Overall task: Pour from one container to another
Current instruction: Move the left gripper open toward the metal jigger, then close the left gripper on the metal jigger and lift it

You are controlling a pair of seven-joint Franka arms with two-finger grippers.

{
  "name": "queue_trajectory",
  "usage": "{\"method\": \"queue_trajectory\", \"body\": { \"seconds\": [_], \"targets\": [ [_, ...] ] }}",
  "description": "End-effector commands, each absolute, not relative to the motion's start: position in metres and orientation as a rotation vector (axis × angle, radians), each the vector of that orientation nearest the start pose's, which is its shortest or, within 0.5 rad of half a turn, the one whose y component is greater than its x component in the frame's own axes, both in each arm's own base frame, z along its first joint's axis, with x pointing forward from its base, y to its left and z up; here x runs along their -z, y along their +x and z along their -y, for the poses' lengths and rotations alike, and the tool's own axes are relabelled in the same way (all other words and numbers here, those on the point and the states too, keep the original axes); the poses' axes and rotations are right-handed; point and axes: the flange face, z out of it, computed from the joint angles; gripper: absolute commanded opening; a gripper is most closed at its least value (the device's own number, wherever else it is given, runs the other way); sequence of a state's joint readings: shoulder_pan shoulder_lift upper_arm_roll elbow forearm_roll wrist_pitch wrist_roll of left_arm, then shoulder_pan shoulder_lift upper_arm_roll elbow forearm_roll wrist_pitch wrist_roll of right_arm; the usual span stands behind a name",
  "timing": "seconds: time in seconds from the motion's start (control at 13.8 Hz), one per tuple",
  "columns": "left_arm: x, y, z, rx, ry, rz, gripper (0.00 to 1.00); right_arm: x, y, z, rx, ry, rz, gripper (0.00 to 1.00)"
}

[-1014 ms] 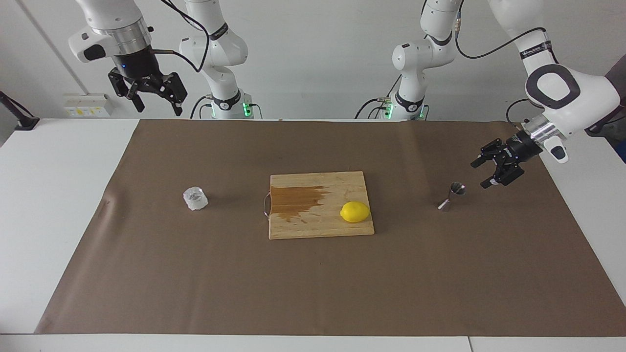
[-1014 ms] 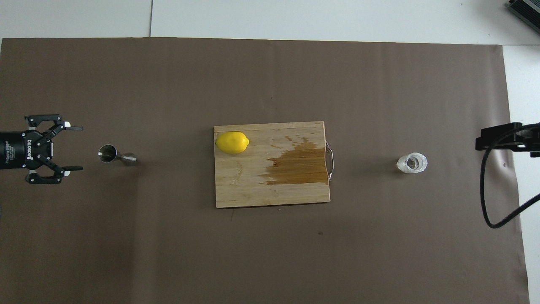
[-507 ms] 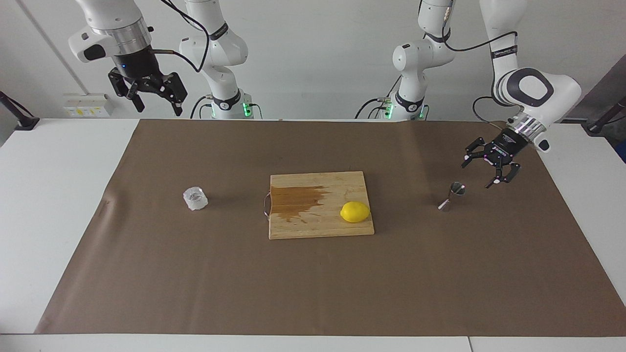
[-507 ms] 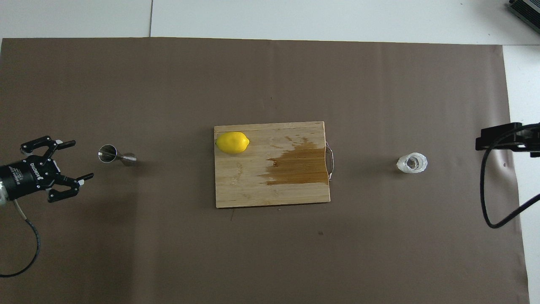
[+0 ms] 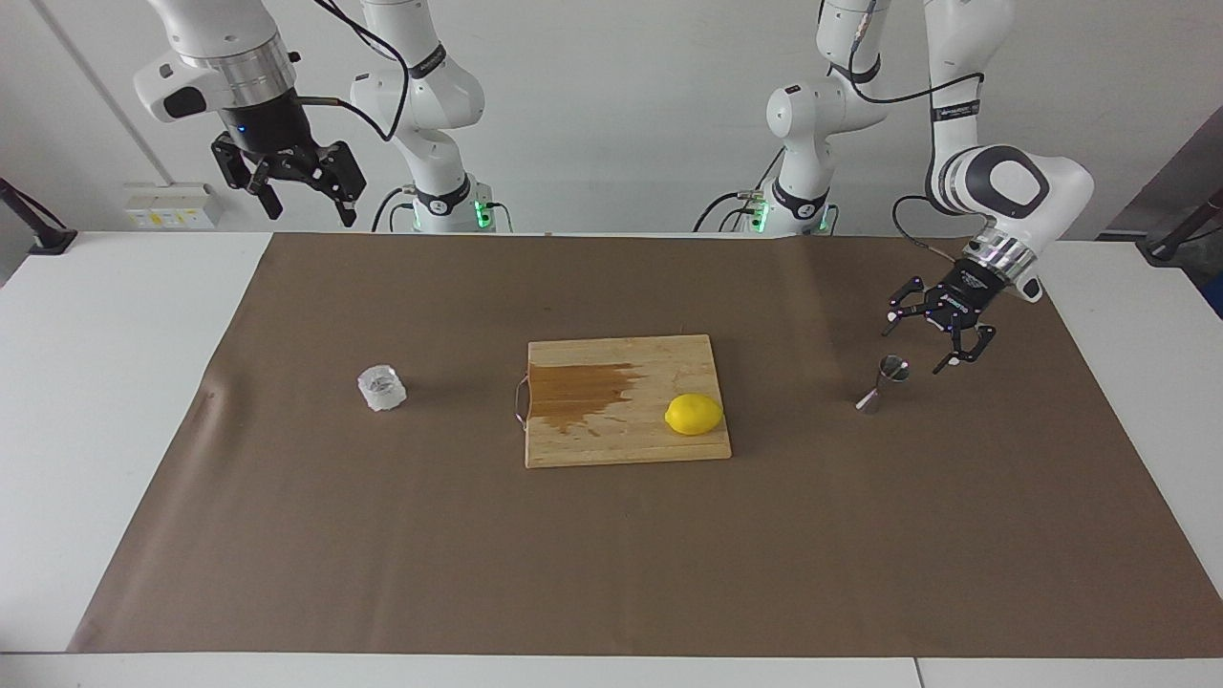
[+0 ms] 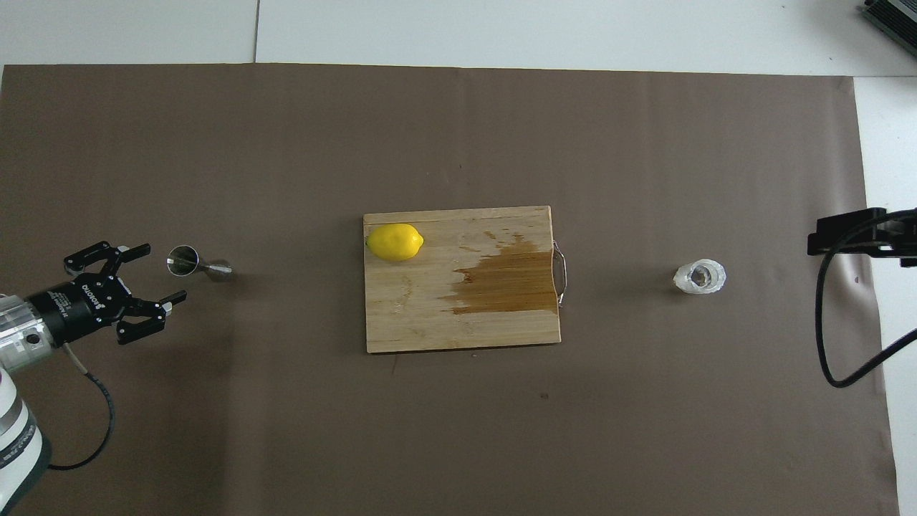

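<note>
- Foremost, the left gripper (image 5: 919, 347) (image 6: 161, 272) hangs low just beside the steel jigger (image 5: 885, 382) (image 6: 193, 262), its fingers spread wide and holding nothing; it does not touch the jigger.
- Steel jigger: upright on the brown paper sheet (image 5: 611, 554) (image 6: 458, 430), toward the left arm's end of the table, well apart from the cutting board.
- Right gripper (image 5: 304, 204): raised high above the robots' edge of the table at the right arm's end, fingers parted and empty; this arm waits. Only part of its body and a black cable (image 6: 834, 315) show at the margin of the overhead view.
- Clear glass tumbler (image 5: 382, 388) (image 6: 700, 276): upright on the paper toward the right arm's end, well apart from either gripper.
- Wooden cutting board (image 5: 626, 440) (image 6: 430, 322): at the middle of the sheet, between jigger and tumbler, with a metal handle (image 5: 519, 399) (image 6: 562, 272) on the edge facing the tumbler.
- Dark wet stain (image 5: 578, 392) (image 6: 512, 279): spread over the board's handle end.
- Lemon (image 5: 694, 415) (image 6: 394, 241): on the board, at the end nearer the jigger.
- White table (image 5: 115, 382) (image 6: 501, 32): exposed around the sheet on all sides but the robots' edge.
- White wall (image 5: 621, 115): plain, rising past the two arm bases; a small white outlet box (image 5: 172, 205) is mounted low on it near the right arm's end.
</note>
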State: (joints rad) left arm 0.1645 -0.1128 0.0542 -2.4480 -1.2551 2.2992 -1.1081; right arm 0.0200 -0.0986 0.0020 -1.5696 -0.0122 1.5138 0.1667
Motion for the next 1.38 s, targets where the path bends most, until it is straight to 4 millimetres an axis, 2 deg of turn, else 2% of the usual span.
{"method": "queue_trajectory", "body": {
  "seconds": [0.0,0.07,0.29,0.8,1.23,1.3],
  "targets": [
    [-0.333,0.472,-0.066,0.523,0.922,-2.108,1.00,-0.677,0.512,-0.007,0.058,-3.118,-0.209,1.00],
    [-0.323,0.474,-0.066,0.529,0.909,-2.123,1.00,-0.677,0.512,-0.007,0.058,-3.118,-0.209,1.00],
    [-0.321,0.477,-0.068,0.535,0.905,-2.123,1.00,-0.677,0.512,-0.007,0.058,-3.118,-0.209,1.00],
    [-0.335,0.486,-0.072,0.579,0.917,-2.062,1.00,-0.677,0.512,-0.007,0.058,-3.118,-0.209,1.00],
    [-0.333,0.485,-0.075,0.558,0.931,-2.058,1.00,-0.677,0.512,-0.007,0.058,-3.118,-0.206,1.00],
    [-0.333,0.485,-0.073,0.557,0.936,-2.060,0.95,-0.677,0.512,-0.007,0.058,-3.118,-0.209,1.00]
  ]
}}
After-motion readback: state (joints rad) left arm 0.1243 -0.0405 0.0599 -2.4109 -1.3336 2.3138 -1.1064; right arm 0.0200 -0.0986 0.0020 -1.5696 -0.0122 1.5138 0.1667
